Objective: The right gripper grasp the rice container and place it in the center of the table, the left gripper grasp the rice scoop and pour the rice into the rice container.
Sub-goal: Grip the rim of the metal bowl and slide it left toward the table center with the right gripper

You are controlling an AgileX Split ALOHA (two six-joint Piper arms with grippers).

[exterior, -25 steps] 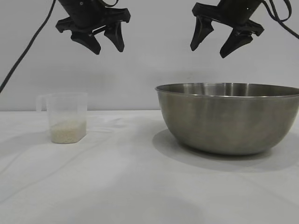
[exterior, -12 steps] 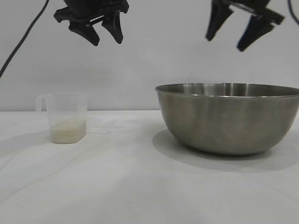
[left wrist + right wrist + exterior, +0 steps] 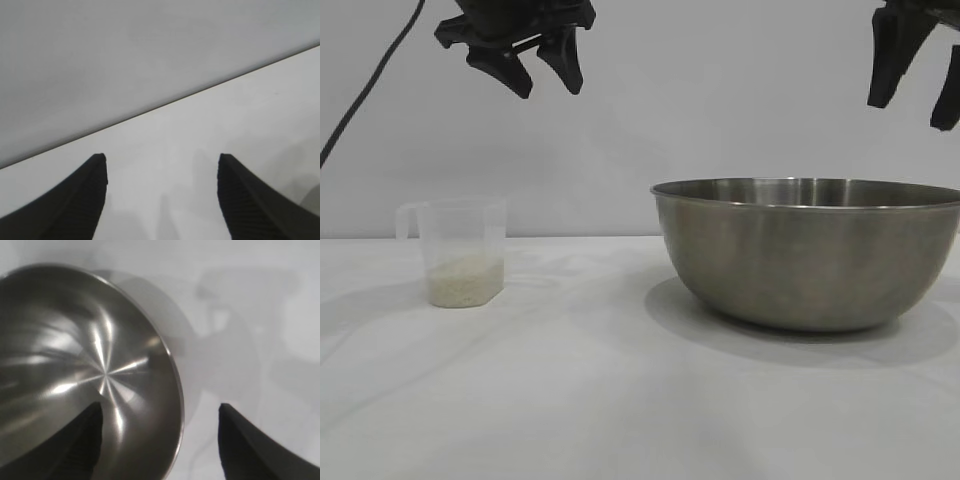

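I see bowl (image 3: 810, 255) resting right on table (image 3: 620, 400) | right gripper (image 3: 917, 75) spread, empty, above its right rim | steel: rigid, slick; I'd pinch the thin rim | left gripper (image 3: 542, 72) spread, high above cup (image 3: 463, 252)

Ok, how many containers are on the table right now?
2. The clear rice scoop with rice stands at the exterior view's left; the steel rice container sits at its right, partly cut off. Nothing else shows.

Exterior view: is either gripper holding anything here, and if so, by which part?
Nothing is held. The left gripper hangs open above the rice scoop; the right gripper is open above the rice container, straddling its rim in the wrist view without touching.
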